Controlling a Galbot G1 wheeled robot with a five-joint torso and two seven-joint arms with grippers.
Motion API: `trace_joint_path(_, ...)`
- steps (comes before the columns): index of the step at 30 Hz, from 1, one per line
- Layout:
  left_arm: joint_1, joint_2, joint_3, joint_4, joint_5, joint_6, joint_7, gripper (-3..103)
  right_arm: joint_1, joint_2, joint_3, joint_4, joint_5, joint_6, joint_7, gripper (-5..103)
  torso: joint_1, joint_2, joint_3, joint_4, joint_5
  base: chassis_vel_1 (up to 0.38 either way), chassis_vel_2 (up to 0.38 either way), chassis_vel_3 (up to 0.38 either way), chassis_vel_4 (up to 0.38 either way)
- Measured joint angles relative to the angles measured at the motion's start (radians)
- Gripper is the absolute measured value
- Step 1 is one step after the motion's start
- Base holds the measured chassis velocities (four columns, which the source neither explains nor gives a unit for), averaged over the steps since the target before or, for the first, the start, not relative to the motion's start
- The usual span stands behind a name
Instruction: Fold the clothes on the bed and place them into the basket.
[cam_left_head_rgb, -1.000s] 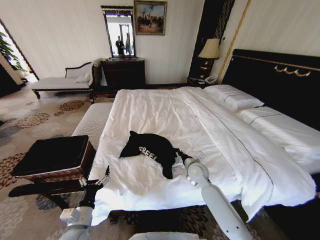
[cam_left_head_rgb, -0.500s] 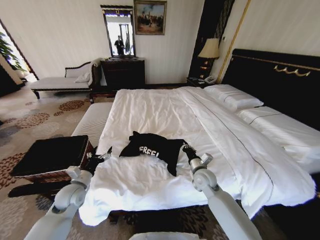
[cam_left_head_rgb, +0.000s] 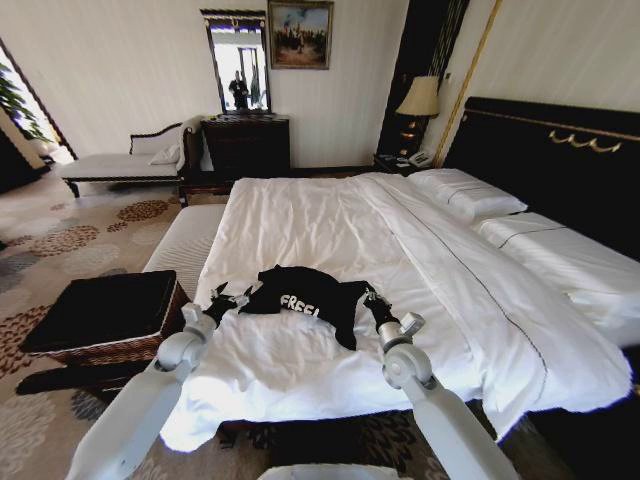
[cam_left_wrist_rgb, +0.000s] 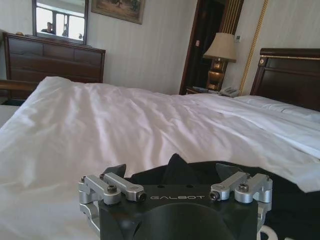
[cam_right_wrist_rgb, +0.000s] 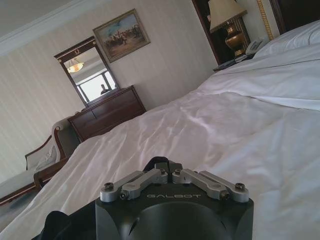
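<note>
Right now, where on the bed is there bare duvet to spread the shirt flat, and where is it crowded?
Bare duvet runs from the T-shirt up toward the pillows, and a narrower strip lies between the shirt and the foot edge. It is crowded at the shirt, with the left gripper and right gripper at its two ends.

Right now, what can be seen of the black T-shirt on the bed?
The black short-sleeved T-shirt of soft fabric lies crumpled on the white duvet of the bed, near the foot edge, white "FREE!" lettering facing up. The right gripper, fingers shut, pinches its right end. The left gripper, fingers open, sits at its left end.
</note>
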Motion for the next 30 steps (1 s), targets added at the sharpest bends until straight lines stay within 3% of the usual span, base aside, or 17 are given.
trace_joint_path(7,-0.212,-0.061,0.084,0.132,-0.089,0.076,-0.059,100,-0.002,0.027,-0.003,-0.022,-0.020,0.013,-0.006,0,0.000,0.000,0.000,-0.0002,0.0004,0.000,0.000,0.000,0.000)
trace_joint_path(10,-0.325,-0.111,0.131,0.254,-0.133,0.150,-0.126,100,0.003,0.050,-0.009,-0.031,-0.029,0.017,-0.008,0,0.000,0.000,0.000,-0.0003,0.0004,0.000,0.000,0.000,0.000)
trace_joint_path(16,-0.389,-0.149,0.196,0.324,-0.128,0.213,-0.163,100,0.002,0.059,-0.013,-0.033,-0.033,0.017,-0.008,0,0.000,0.000,0.000,-0.0002,0.0003,0.000,0.000,0.000,0.000)
trace_joint_path(22,-0.394,-0.191,0.226,0.385,-0.102,0.207,-0.163,103,0.008,0.056,-0.012,-0.043,-0.036,0.020,-0.008,0,0.000,0.000,0.000,0.0001,0.0001,0.000,0.000,0.000,0.000)
trace_joint_path(24,-0.394,-0.214,0.226,0.409,-0.091,0.194,-0.158,94,0.013,0.053,-0.016,-0.046,-0.034,0.020,-0.008,0,0.000,0.000,0.000,0.0000,0.0001,0.000,0.000,0.000,0.000)
trace_joint_path(26,-0.394,-0.226,0.224,0.421,-0.084,0.187,-0.156,94,0.016,0.053,-0.018,-0.049,-0.034,0.020,-0.008,0,0.000,0.000,0.000,-0.0001,0.0001,0.000,0.000,0.000,0.000)
trace_joint_path(29,-0.394,-0.250,0.212,0.446,-0.076,0.168,-0.145,79,0.022,0.055,-0.025,-0.055,-0.034,0.020,-0.007,0,0.000,0.000,0.000,-0.0002,0.0002,0.000,0.000,0.000,0.000)
trace_joint_path(30,-0.394,-0.250,0.212,0.446,-0.076,0.168,-0.145,79,0.022,0.055,-0.025,-0.055,-0.034,0.020,-0.007,0,0.000,0.000,0.000,-0.0002,0.0002,0.000,0.000,0.000,0.000)
